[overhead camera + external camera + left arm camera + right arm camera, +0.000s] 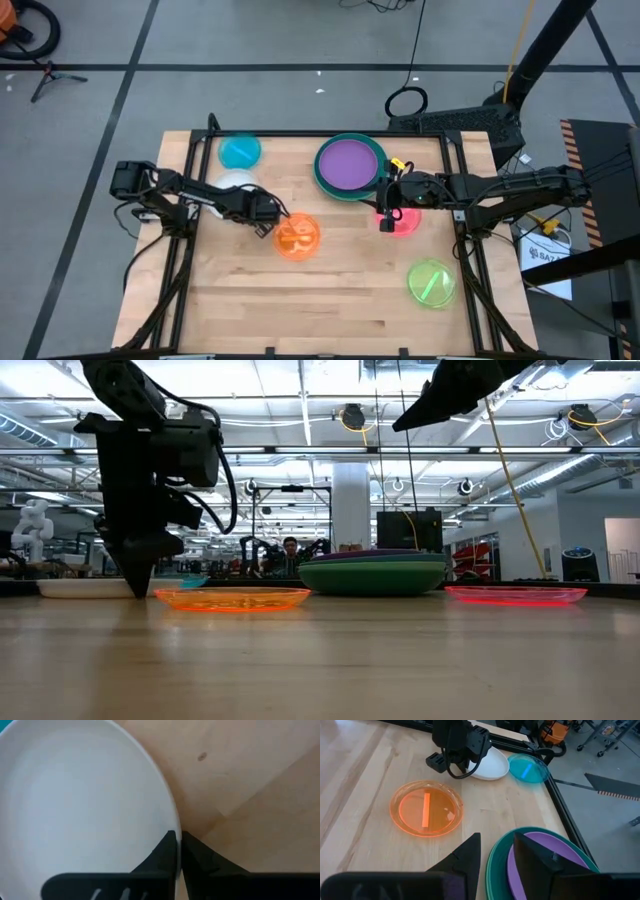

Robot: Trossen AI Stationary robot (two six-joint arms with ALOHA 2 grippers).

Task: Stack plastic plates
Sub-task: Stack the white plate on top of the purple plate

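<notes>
Gleaming round white plate (75, 805), rim pinched.

One camera is looking straight down over the whole table (330, 290). Another is sitting at tabletop level, facing the room. The left wrist camera is hovering close over the white plate (75, 805); the right wrist's is also catching it, farther off.

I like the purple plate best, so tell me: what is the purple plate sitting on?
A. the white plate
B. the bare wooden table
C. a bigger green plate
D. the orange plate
C: in the high view the purple plate lies inside a larger green plate whose rim rings it, far from the orange plate and the white plate.
</notes>
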